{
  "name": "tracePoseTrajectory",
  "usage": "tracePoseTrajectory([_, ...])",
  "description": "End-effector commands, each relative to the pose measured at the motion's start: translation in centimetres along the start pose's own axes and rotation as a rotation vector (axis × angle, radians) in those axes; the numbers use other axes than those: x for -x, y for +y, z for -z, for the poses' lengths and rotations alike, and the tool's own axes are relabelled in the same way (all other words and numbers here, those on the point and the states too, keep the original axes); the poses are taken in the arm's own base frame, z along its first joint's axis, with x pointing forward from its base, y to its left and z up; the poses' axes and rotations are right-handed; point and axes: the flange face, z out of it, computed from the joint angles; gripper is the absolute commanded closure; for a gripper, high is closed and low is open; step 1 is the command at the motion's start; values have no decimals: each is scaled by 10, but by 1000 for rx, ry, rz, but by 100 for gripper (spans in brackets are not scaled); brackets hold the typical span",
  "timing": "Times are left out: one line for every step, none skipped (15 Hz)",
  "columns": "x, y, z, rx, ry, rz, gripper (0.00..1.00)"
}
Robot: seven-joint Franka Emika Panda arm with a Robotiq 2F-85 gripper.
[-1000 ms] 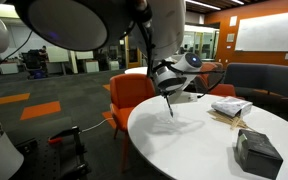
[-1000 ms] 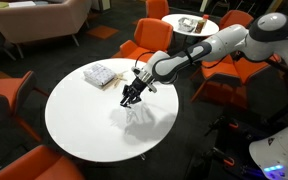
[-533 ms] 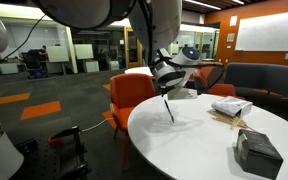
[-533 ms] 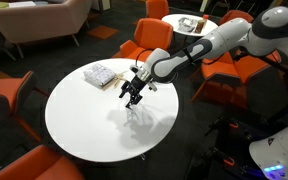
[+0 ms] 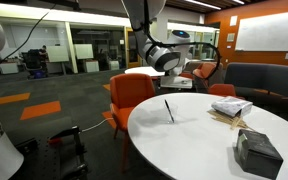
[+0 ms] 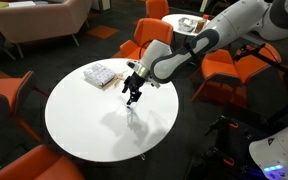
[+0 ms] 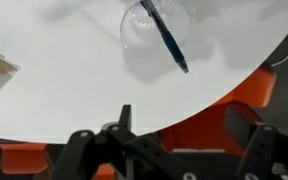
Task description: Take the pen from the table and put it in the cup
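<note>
The gripper [image 7: 179, 118] hangs empty above the table [image 7: 64, 70], jaws spread wide. Well below it and apart from it, the pen [image 7: 168, 38] stands slanted in the cup [image 7: 134, 35], its upper end leaning out over the rim.
</note>
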Motion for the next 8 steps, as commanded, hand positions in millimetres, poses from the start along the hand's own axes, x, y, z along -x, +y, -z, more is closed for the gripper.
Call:
tracePoseTrajectory([-14,-15,28,99,-112,-113,0])
tracePoseTrajectory([-19,-21,35,122,-141,-142,0])
tracePoseTrajectory([-24,-26,41,149,-166,-170,0])
tracePoseTrajectory([-28,-31,46,172,-193,-200,0])
tracePoseTrajectory([-30,-36,51,189,-224,-230,0])
tracePoseTrajectory([-33,-40,55,202,-257,-262,0])
tracePoseTrajectory([-33,-44,57,204,-297,-296,0])
tracePoseTrajectory([-33,-48,59,207,-331,-336,0])
